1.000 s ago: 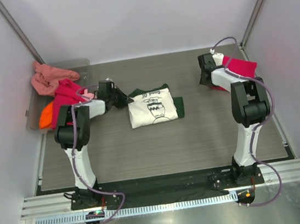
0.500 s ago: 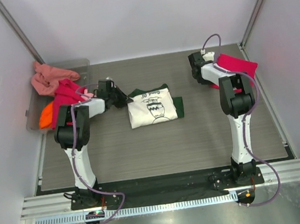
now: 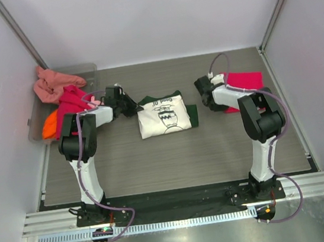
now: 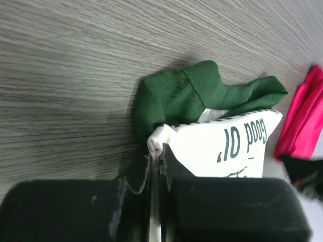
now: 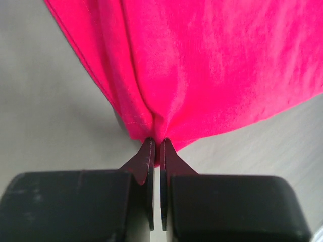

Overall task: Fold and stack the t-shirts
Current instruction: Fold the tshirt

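Note:
A folded cream-white t-shirt [image 3: 164, 116] with dark green sleeves and dark print lies at mid-table. My left gripper [image 3: 129, 105] is shut on its left edge; in the left wrist view the jaws [image 4: 160, 151] pinch a fold of the white cloth [image 4: 237, 146], with a green sleeve [image 4: 186, 96] just beyond. The crimson-pink t-shirt [image 3: 243, 80] lies at the right rear. My right gripper [image 3: 214, 102] is shut on its left edge. In the right wrist view the fingertips [image 5: 156, 143] pinch a bunched fold of that pink cloth [image 5: 202, 65].
A translucent grey tray [image 3: 35, 122] stands at the far left. It holds a salmon shirt [image 3: 52, 84], a magenta shirt [image 3: 70, 103] and an orange one [image 3: 48, 127]. Enclosure walls rise on the left, right and back.
My right gripper has closed on the crimson-pink shirt and moved left toward the table's middle, pulling the shirt with it. The left arm has stayed still.

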Controlling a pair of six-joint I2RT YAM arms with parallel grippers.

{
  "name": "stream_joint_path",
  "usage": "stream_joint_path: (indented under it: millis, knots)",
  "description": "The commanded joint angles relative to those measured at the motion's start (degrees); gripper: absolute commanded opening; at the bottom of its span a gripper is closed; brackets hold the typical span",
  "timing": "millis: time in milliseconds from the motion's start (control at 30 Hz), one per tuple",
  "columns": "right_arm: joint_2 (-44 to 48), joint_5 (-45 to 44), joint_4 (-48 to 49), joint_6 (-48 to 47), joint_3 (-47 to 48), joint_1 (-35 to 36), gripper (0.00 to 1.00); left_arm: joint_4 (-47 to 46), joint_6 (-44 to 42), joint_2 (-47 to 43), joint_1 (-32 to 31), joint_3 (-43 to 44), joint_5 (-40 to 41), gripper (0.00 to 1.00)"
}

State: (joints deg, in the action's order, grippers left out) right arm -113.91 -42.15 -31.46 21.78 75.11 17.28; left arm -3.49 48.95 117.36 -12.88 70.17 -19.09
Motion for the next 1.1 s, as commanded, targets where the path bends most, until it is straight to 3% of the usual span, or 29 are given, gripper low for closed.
stream_joint_path:
  millis: [0,133,200,233,400,500,600,733,1067]
  knots:
    - [6.76,0.84,-1.23,4.84,-9.08,6.25,0.01,0.85,-1.49,-0.2,0.58,1.02,-0.95,0.0]
    - [14.39,3.21,-2.53,8.97,-15.52,12.59,0.11,1.11,-1.75,-0.2,0.58,1.02,-1.12,0.0]
    - [17.83,6.9,-2.9,9.59,-16.14,14.35,0.25,1.2,-1.93,-0.29,0.58,1.11,-0.95,0.0]
    - [19.24,8.3,-2.9,9.6,-15.96,14.88,0.47,1.55,-2.01,-0.46,0.58,1.19,-1.03,0.0]
    - [26.54,15.51,-2.82,6.09,-10.08,14.8,0.59,2.78,-3.07,-1.17,0.67,1.37,-0.07,0.0]
    - [27.16,21.02,3.23,0.82,-8.49,13.58,0.83,2.96,-2.98,-0.91,0.67,1.81,-0.85,0.0]
    - [24.1,35.4,15.69,-0.6,-8.67,7.79,0.83,3.05,-2.63,0.06,0.67,2.78,-1.65,0.0]
    - [15.57,56.58,25.54,3.43,-7.09,-1.27,0.71,3.31,-2.63,0.67,0.67,4.18,-1.83,0.0]
    - [-1.75,70.09,36.03,4.15,1.61,-3.83,0.75,3.31,-1.4,2.43,0.58,6.12,-1.83,0.0]
